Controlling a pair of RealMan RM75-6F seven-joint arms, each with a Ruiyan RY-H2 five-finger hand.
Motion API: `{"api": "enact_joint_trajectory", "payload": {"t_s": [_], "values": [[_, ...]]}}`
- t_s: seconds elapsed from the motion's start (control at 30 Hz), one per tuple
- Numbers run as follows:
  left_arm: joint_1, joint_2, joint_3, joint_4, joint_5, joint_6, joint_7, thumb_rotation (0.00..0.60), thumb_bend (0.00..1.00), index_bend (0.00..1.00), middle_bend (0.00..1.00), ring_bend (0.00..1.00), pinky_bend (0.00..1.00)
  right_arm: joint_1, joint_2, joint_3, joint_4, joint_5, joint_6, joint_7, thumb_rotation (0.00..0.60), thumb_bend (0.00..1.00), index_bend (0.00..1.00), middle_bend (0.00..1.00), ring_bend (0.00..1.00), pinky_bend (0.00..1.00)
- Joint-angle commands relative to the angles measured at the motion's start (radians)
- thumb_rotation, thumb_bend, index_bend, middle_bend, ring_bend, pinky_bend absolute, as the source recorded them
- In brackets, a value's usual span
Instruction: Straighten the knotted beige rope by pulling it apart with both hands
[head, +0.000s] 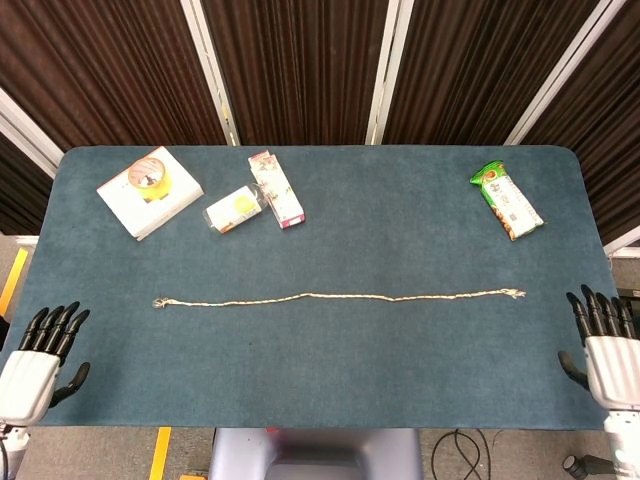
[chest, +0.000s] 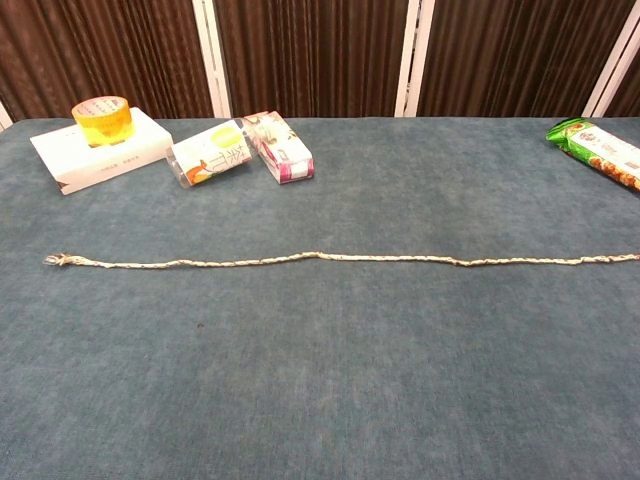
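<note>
The beige rope (head: 340, 296) lies stretched in a nearly straight line across the blue table (head: 330, 370), with frayed ends at left and right; no knot shows along it. The chest view shows the same rope (chest: 330, 258) running from the left side to the right edge. My left hand (head: 35, 355) hovers at the table's front left corner, fingers spread and empty, well clear of the rope's left end. My right hand (head: 603, 345) is at the front right corner, fingers also apart and holding nothing. Neither hand appears in the chest view.
At the back left a white box (head: 150, 195) carries a roll of yellow tape (head: 147, 177). A small clear packet (head: 232, 209) and a pink-and-white carton (head: 276, 188) lie near the back middle. A green snack bag (head: 506, 200) sits at the back right.
</note>
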Motion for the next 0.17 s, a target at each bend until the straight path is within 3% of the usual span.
{"api": "enact_joint_trajectory", "payload": {"t_s": [0.03, 0.17], "values": [[0.007, 0.011, 0.002, -0.014, -0.012, -0.030, 0.012, 0.600, 0.39, 0.00, 0.00, 0.00, 0.01, -0.018, 0.014, -0.012, 0.000, -0.030, 0.011, 0.015, 0.600, 0.36, 0.00, 0.00, 0.00, 0.00], [0.007, 0.016, -0.006, -0.027, -0.022, -0.053, 0.028, 0.600, 0.38, 0.00, 0.00, 0.00, 0.01, -0.018, 0.012, -0.006, -0.001, -0.034, -0.006, 0.008, 0.600, 0.36, 0.00, 0.00, 0.00, 0.00]]}}
